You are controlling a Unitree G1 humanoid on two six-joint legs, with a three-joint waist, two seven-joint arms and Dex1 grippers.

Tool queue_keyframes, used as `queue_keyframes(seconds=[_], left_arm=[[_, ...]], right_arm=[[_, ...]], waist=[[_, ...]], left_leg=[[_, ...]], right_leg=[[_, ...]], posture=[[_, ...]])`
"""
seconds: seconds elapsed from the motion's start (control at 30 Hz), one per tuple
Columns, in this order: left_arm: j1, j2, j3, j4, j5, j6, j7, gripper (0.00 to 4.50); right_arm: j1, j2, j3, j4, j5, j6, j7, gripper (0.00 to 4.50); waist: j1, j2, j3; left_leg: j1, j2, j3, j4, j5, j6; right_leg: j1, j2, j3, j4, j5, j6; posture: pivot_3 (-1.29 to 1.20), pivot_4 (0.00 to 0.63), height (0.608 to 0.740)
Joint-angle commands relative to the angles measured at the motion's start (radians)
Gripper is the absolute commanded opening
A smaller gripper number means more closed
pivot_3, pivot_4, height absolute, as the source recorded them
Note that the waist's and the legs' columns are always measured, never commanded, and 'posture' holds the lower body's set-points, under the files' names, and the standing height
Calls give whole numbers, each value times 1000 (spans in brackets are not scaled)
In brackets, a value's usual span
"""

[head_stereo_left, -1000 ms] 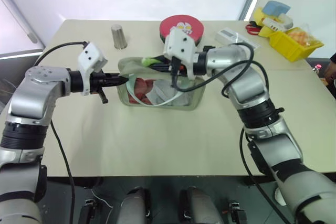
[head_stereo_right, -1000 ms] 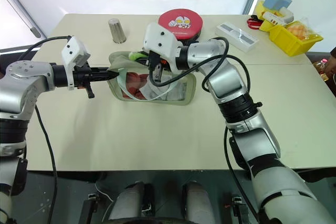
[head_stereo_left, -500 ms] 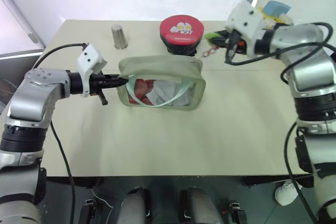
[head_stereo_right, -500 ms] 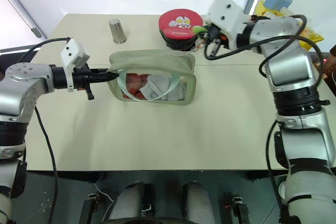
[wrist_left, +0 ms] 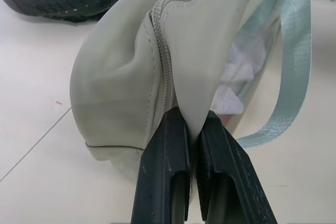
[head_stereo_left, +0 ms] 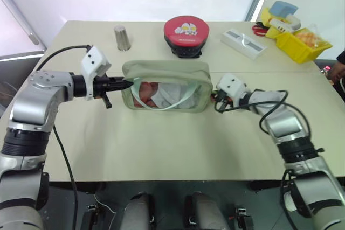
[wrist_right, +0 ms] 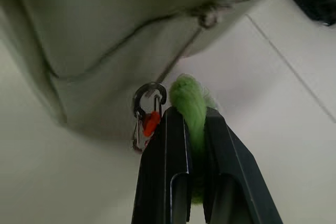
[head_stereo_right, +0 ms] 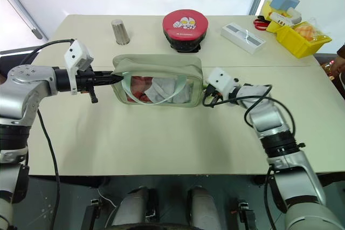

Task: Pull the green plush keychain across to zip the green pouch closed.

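Note:
The green pouch [head_stereo_left: 164, 79] lies mid-table with its clear window side toward me, red and white contents showing and mint straps hanging down its front. Its top edge looks drawn together along the whole length. My left gripper [head_stereo_left: 126, 83] is shut on the fabric at the pouch's left end, next to the zipper's end [wrist_left: 169, 85]. My right gripper [head_stereo_right: 206, 99] sits low at the pouch's right end, shut on the green plush keychain [wrist_right: 186, 92]. A metal clip [wrist_right: 147, 109] with an orange bit links the keychain to the zipper pull.
Behind the pouch stands a round red case [head_stereo_left: 186, 30]. A metal cup [head_stereo_left: 122, 37] is at the back left and a white box [head_stereo_left: 243, 43] at the back right. A yellow bin [head_stereo_left: 302, 44] of small items fills the far right corner.
My right gripper carried the keychain from the pouch's top across to the right, then sank to table level at the right end. The gaping pouch top has closed. The left arm stayed put.

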Motion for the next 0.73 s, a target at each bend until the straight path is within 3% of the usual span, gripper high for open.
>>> queue_keyframes(seconds=[0.03, 0.1, 0.17, 0.23, 0.3, 0.43, 0.5, 0.73], left_arm=[[-8, 5, 3, -12, 6, -3, 1, 0], [-5, 7, 9, -17, 2, -1, 1, 0], [-5, 5, 22, -16, -6, 5, 10, 752], [-12, 9, 35, -8, -21, 16, 3, 1486], [-24, 21, 50, 6, -29, 24, -4, 2501], [-51, 72, 102, 32, -70, 74, -30, 4492], [-66, 103, 116, 58, -61, 79, -22, 4500], [-86, 173, 139, 96, -61, 61, -53, 4500]], right_arm=[[-2, -5, -4, -3, -17, -11, -7, 76], [-34, -14, -35, 11, 0, -10, -1, 76], [-68, -34, -68, 26, 20, -16, 14, 0], [-104, -72, -98, 25, 67, -8, 81, 777], [-144, -122, -125, 23, 116, 7, 165, 1615], [-214, -236, -150, -7, 221, 87, 360, 3746], [-251, -266, -156, -33, 260, 134, 412, 4463], [-332, -235, -174, -146, 399, 320, 430, 4463]], waist=[[0, 0, 0], [0, 0, 0], [0, 0, 0], [1, 0, 0], [1, 0, 0], [0, 0, 1], [-4, 0, 1], [-4, 1, 1]], left_leg=[[0, 0, 0, 0, 0, 0], [0, 0, 0, 0, 0, 0], [0, 0, 0, 0, 0, 0], [0, 0, 0, 0, 0, 0], [-1, 0, 0, 0, 0, 0], [-1, 0, 0, 0, 0, 0], [0, 0, 0, -1, 0, 0], [0, 1, 0, -1, 0, 0]], right_leg=[[0, 0, 0, 0, 0, 0], [0, 0, 0, 0, 0, 0], [0, 0, 0, 0, 0, 0], [0, 0, 0, 0, 0, 0], [0, 0, 0, 0, 0, 0], [0, 1, 0, -1, 0, 0], [0, 1, 0, -2, 0, 0], [-1, 1, 0, -1, 0, 0]], posture=[[0, 150, 740], [0, 150, 740], [0, 150, 740], [0, 150, 740], [0, 150, 740], [0, 150, 740], [0, 150, 740], [0, 150, 740]])
